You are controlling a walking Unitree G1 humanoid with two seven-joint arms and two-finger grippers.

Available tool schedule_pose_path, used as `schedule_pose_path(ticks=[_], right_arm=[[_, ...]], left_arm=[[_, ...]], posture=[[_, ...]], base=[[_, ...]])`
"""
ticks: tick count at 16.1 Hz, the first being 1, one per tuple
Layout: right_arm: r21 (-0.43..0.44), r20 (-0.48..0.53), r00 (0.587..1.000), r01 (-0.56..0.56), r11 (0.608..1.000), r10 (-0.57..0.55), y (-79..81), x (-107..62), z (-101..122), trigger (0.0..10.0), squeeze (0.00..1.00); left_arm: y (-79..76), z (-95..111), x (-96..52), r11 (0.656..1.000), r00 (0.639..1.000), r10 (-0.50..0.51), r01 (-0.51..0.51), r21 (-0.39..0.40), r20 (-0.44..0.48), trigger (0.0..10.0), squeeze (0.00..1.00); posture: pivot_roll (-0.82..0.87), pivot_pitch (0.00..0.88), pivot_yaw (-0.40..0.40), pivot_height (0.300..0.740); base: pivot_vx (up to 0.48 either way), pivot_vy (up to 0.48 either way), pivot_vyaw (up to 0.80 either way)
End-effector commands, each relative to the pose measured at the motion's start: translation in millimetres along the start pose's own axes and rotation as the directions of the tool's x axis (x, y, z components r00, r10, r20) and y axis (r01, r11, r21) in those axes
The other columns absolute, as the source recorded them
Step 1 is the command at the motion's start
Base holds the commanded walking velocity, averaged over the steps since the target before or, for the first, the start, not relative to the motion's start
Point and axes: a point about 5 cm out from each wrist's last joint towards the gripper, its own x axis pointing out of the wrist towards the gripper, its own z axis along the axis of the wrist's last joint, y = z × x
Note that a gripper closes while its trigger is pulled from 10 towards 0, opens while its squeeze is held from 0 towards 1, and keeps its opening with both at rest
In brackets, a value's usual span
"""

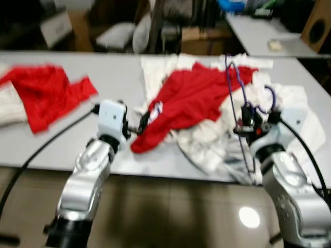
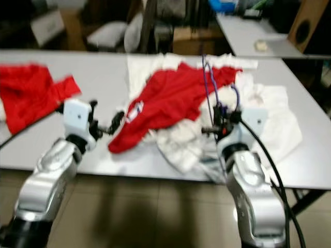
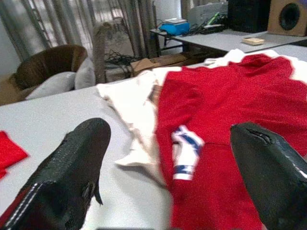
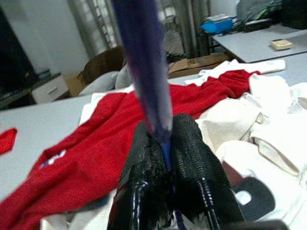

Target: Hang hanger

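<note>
Silver forearms rise from the bottom of the head views, both blurred. On the robot's left, the left claw (image 1: 135, 125) reaches over the near edge of the grey table (image 1: 119, 77), its black fingers (image 3: 72, 177) spread wide with nothing between them; the left wrist view looks through that gap at a red shirt (image 3: 230, 120) with a small white and blue label, lying on white cloth.

On the robot's right, the right claw (image 2: 217, 121) is held just above the heap of clothes. The head views give only a dark blur there, but the right wrist view is plain: the two fingers (image 4: 196, 163) are pressed together on a thin purple hanger (image 4: 144, 62), which stands up out of the grip. From the head, the hanger (image 1: 234, 88) appears as a thin purple wire loop rising above the claw, over the red shirt and white garments (image 1: 289, 103) piled on the right half of the table.

Farther left on the table lies a second red garment (image 1: 44, 95), well apart from the pile. A black cable (image 1: 46, 142) trails from the left wrist off the table edge.

Beyond the table, the wrist views show a brown armchair (image 3: 48, 62) with a grey cushion (image 3: 62, 81), curtains, and another table (image 3: 240, 40) carrying a blue object (image 3: 175, 26) and a speaker (image 3: 288, 17).
</note>
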Motion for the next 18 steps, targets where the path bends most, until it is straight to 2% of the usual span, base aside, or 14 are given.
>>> schedule_pose_path(ticks=[1,6,7,8,9,10,11,12,13,14,15,16,17,18], right_arm=[[0.018,-0.018,0.999,-0.03,0.999,0.031,5.1,1.3,-2.3,10.0,0.0],[-0.05,-0.002,0.998,-0.058,0.997,0.058,2.0,10.5,8.0,10.0,0.0],[-0.167,-0.05,0.994,-0.109,0.98,0.102,3.4,8.1,11.2,10.0,0.0],[-0.375,-0.185,0.969,-0.226,0.899,0.166,-0.8,2.8,14.8,10.0,0.0],[-0.504,-0.248,0.96,-0.246,0.828,0.133,-14.3,0.3,21.3,10.0,0.0],[-0.564,-0.183,0.981,-0.163,0.809,0.07,-28.2,4.6,38.0,10.0,0.0],[-0.593,-0.095,0.993,-0.111,0.798,0.068,-30.6,9.2,52.9,10.0,0.0],[-0.566,-0.019,0.994,-0.102,0.818,0.11,-23.8,11.7,61.9,10.0,0.0],[-0.542,0.006,0.992,-0.105,0.834,0.129,-19.8,12.0,64.7,10.0,0.0],[-0.448,0.016,0.979,-0.173,0.877,0.202,-1.8,7.5,59.9,10.0,0.0],[-0.421,0.0,0.975,-0.2,0.885,0.221,3.7,5.2,55.4,10.0,0.0],[-0.298,-0.014,0.978,-0.203,0.933,0.208,8.5,4.1,41.5,10.0,0.0],[-0.198,-0.022,0.98,-0.196,0.961,0.195,11.7,4.1,30.8,10.0,0.0],[-0.152,-0.028,0.985,-0.173,0.973,0.171,10.7,4.7,22.5,10.0,0.0]], left_arm=[[5.3,-4.4,-0.4,0.999,0.999,0.038,-0.038,0.018,-0.021,10.0,0.0],[2.3,2.4,-5.9,0.999,0.999,0.036,-0.035,0.04,-0.014,10.0,0.0],[4.0,5.5,-7.3,0.998,0.999,0.038,-0.038,0.041,-0.009,10.0,0.0],[5.5,8.5,-8.0,0.998,0.999,0.041,-0.041,0.041,-0.005,10.0,0.0],[5.0,9.7,-8.0,0.998,0.999,0.042,-0.042,0.036,-0.002,10.0,0.0],[3.3,10.1,-6.3,0.999,0.999,0.042,-0.042,0.029,0.001,10.0,0.0],[1.5,10.5,-4.5,0.999,0.999,0.036,-0.036,0.027,0.002,10.0,0.0],[0.1,10.8,-3.7,0.999,1.0,0.028,-0.029,0.028,0.001,10.0,0.0],[-0.2,10.9,-3.7,0.999,1.0,0.026,-0.026,0.029,0.0,10.0,0.0],[1.2,10.5,-4.1,0.999,1.0,0.029,-0.029,0.033,-0.004,10.0,0.0],[2.1,10.3,-4.4,0.999,0.999,0.033,-0.032,0.035,-0.007,10.0,0.0],[3.3,10.5,-4.3,0.999,0.999,0.037,-0.037,0.037,-0.009,10.0,0.0],[3.8,10.2,-4.5,0.998,0.999,0.036,-0.035,0.046,-0.016,10.0,0.0],[3.3,9.9,-4.8,0.998,0.999,0.028,-0.027,0.058,-0.019,10.0,0.0]], posture=[[0.01,0.0,0.03,0.74],[0.06,0.018,0.001,0.74],[0.06,0.021,0.0,0.74],[0.05,0.03,-0.004,0.74],[0.03,0.025,-0.005,0.74],[0.03,0.022,-0.003,0.74],[0.02,0.02,0.002,0.74],[0.02,0.02,0.006,0.74],[0.02,0.02,0.006,0.74],[0.03,0.014,0.006,0.74],[0.03,0.014,0.004,0.74],[0.03,0.013,0.004,0.74],[0.04,0.013,0.005,0.74],[0.05,0.011,0.002,0.74]], base=[[0.0,0.386,0.0],[0.0,0.376,0.0],[0.0,0.375,0.0],[0.0,0.371,0.0],[0.0,0.36,0.0],[0.0,0.36,0.0],[0.0,0.36,0.0],[0.0,0.36,0.0],[0.0,0.36,0.0],[0.0,0.36,0.0],[0.0,0.36,0.0],[0.0,0.36,0.0],[0.0,0.364,0.0],[0.0,0.364,0.0]])
